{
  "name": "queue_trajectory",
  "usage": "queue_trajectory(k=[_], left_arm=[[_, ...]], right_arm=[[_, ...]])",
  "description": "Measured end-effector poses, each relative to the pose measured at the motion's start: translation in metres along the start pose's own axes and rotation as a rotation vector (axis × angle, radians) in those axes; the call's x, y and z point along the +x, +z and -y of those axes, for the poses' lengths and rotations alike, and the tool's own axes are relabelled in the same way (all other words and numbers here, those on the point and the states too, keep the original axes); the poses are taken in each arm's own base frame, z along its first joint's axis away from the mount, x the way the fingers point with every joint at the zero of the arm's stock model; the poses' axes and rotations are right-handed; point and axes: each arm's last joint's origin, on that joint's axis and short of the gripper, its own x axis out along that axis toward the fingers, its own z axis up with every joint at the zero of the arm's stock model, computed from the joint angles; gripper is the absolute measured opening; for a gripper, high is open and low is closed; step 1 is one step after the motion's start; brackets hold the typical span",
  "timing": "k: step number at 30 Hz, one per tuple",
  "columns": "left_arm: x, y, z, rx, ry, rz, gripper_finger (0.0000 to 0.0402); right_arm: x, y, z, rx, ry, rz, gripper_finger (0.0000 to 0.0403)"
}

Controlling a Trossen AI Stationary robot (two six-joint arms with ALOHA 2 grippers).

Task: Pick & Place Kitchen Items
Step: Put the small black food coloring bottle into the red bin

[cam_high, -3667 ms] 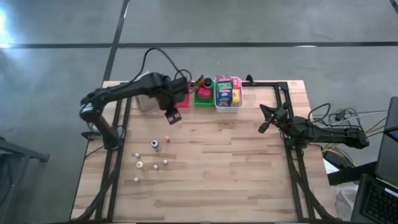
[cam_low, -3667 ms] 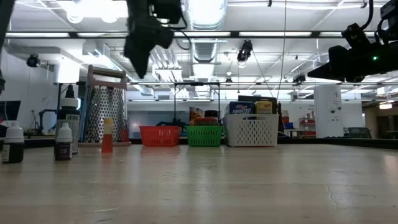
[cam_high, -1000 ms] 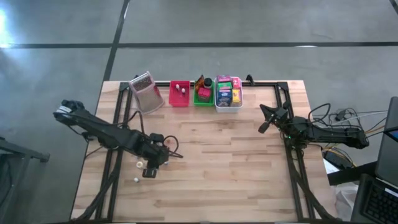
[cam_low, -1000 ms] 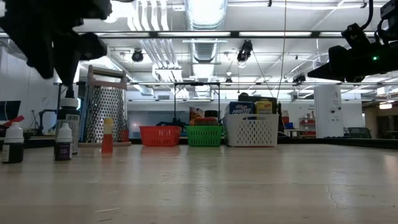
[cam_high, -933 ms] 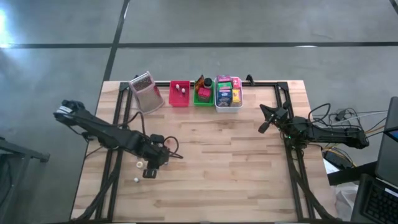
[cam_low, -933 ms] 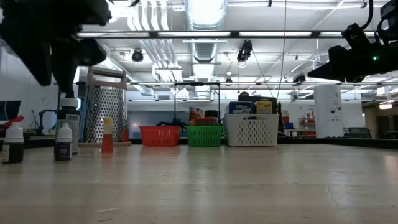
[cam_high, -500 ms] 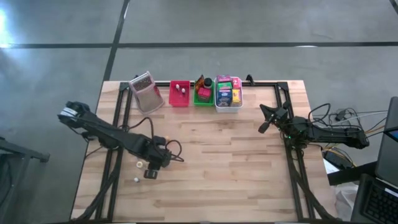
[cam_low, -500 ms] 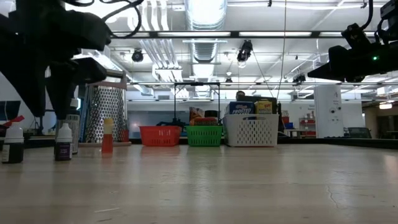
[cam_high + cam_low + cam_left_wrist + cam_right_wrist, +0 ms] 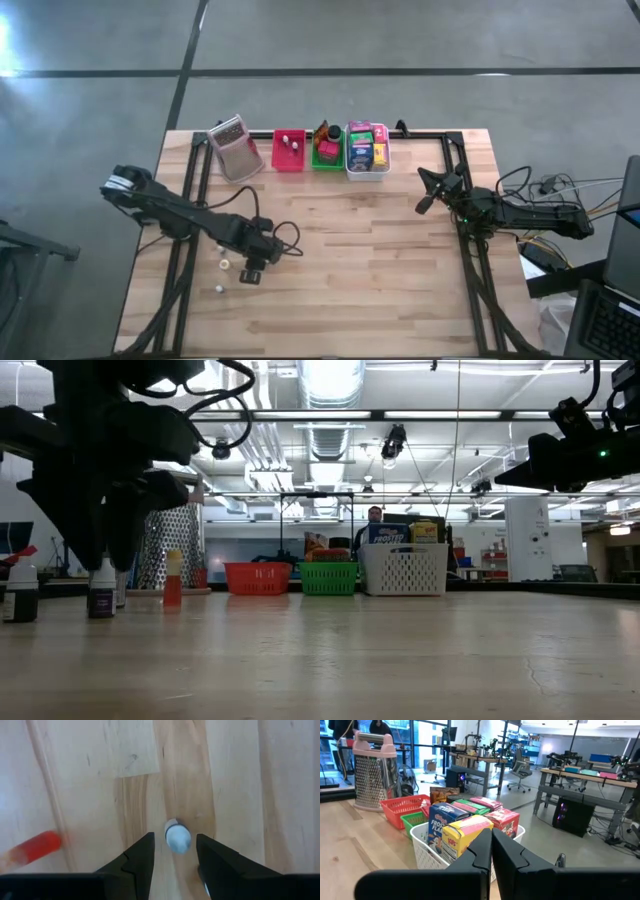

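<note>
A small pale bottle [image 9: 177, 836] is standing upright on the wood, sitting between the two open fingers of the left gripper [image 9: 173, 851]. A red tube [image 9: 34, 847] is standing upright well off to one side of that gripper. The bright boxes [image 9: 366, 146] are standing packed together in the white basket [image 9: 366, 172], far from the gripper.

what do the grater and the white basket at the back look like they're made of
Grater: shiny perforated metal, judging by its grey gleam and rows of holes, with a pink top and base that look like matte plastic. White basket: probably moulded plastic, going by its even lattice walls and uniform white colour.
</note>
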Motion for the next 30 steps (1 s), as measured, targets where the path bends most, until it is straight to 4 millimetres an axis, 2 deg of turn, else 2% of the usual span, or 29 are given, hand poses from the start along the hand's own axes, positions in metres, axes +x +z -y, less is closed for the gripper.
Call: queue_trajectory(k=[23, 30], left_arm=[[0.038, 0.007, 0.0, 0.022, -0.021, -0.056, 0.0151], [0.04, 0.007, 0.0, 0.022, -0.019, -0.065, 0.0151]], right_arm=[[0.0, 0.0, 0.0, 0.0, 0.0, 0.0, 0.0008], [0.0, 0.0, 0.0, 0.0, 0.0, 0.0, 0.0008]])
